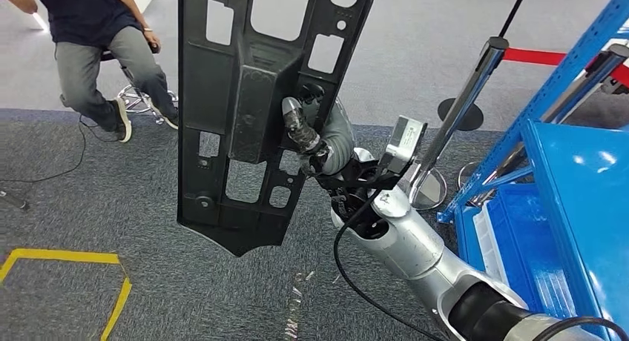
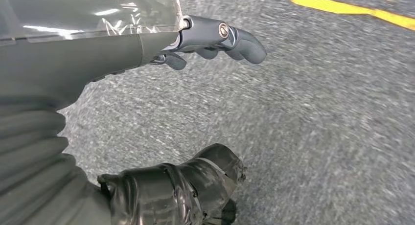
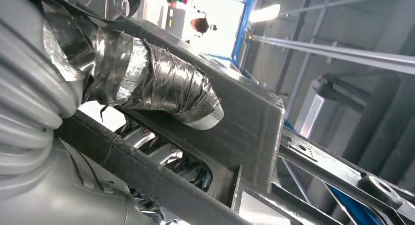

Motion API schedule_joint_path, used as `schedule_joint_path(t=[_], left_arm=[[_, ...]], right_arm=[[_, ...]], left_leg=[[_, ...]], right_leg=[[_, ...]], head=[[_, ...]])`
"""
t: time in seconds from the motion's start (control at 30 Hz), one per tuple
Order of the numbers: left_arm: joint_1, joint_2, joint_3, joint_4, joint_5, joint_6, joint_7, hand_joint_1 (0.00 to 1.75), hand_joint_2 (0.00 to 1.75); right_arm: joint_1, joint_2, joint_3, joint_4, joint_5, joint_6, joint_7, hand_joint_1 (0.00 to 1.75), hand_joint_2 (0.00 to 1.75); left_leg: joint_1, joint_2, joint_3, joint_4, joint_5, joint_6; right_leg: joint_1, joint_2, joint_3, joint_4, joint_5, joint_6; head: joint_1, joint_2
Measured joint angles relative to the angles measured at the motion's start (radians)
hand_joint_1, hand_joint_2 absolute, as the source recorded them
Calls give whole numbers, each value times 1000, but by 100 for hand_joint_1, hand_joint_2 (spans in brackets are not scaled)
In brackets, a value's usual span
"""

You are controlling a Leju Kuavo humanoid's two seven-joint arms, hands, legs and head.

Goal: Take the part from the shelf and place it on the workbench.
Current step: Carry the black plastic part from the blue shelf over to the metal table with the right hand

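A large black plastic part (image 1: 245, 104), a flat panel with several cut-outs, hangs upright in mid-air above the grey carpet. My right hand (image 1: 311, 137) grips it at its right edge, thumb wrapped in tape pressed on the panel's face. In the right wrist view the taped thumb (image 3: 161, 88) lies across the black part (image 3: 244, 127), and the darker fingers curl behind it. My left hand (image 2: 147, 112) hangs over the carpet with its fingers apart and nothing in it.
A blue metal shelf (image 1: 571, 133) with a blue bin (image 1: 512, 237) stands at the right. A person (image 1: 104, 52) sits on a stool at the back left. Yellow tape (image 1: 67, 258) marks the carpet at the front left. A barrier post base (image 1: 460, 113) stands behind.
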Motion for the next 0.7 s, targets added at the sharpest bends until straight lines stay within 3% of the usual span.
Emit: schedule_joint_path(t=[0.07,0.1,0.13,0.2,0.27,0.33,0.4,0.43,0.47,0.5,0.57,0.63,0.7], left_arm=[[-3,-1,0,0,-2,3,-1,0,175],[-6,-2,0,0,-2,2,-2,0,175],[-8,-2,0,0,-2,2,-3,0,175],[-7,-2,0,0,-2,3,-3,0,175],[-5,-3,0,0,-3,-1,-3,0,175],[-7,-3,0,0,-3,-8,-3,0,175],[-9,-3,0,0,-2,-11,-3,0,175],[-8,-3,0,0,-2,-11,-3,0,175],[-7,-3,0,0,-2,-12,-3,0,175],[-5,-3,0,0,-2,-13,-4,0,175],[-3,-3,0,0,0,-17,-9,0,175],[-4,-2,0,0,4,-21,-16,0,175],[-1,0,0,0,8,-23,-22,0,175]], right_arm=[[0,0,0,0,1,-1,0,175,175],[0,0,0,0,1,-2,-1,175,175],[0,0,0,0,0,-3,-1,175,175],[0,0,0,0,-4,-4,-4,175,175],[1,0,-1,2,-9,-2,-8,175,175],[3,0,-4,3,-11,0,-11,175,175],[10,0,-6,4,-13,1,-13,175,175],[14,0,-6,5,-14,1,-13,175,175],[16,0,-6,6,-15,1,-13,175,175],[17,0,-6,7,-17,2,-13,175,175],[16,0,-8,8,-20,2,-13,175,175],[19,0,-9,10,-24,3,-10,175,175],[20,0,-11,13,-25,3,-8,175,175]], left_leg=[[-15,47,62,-119,38,10],[-23,65,79,-151,43,17],[-31,71,84,-162,38,24],[-31,48,93,-178,42,37],[-24,25,109,-196,46,47],[-20,1,119,-203,47,61],[-20,-28,121,-202,44,68],[-20,-44,123,-200,43,67],[-19,-60,124,-196,40,65],[-17,-76,124,-190,35,61],[-13,-104,115,-170,24,50],[-8,-127,99,-157,20,38],[-2,-146,91,-158,24,26]], right_leg=[[4,-21,10,-4,-6,3],[6,-31,14,-8,-8,6],[8,-42,18,-14,-9,10],[8,-57,27,-20,-14,21],[6,-21,21,9,-35,31],[5,37,-34,117,-82,33],[4,57,-104,230,-112,33],[3,60,-121,245,-101,34],[1,61,-120,222,-72,36],[-2,69,-103,168,-30,38],[-12,118,-60,54,24,40],[-15,154,-43,10,26,38],[-12,138,-37,2,27,29]], head=[[0,0],[0,0],[0,0],[1,0],[2,0],[3,0],[5,0],[5,0],[4,0],[5,0],[4,0],[3,0],[4,0]])
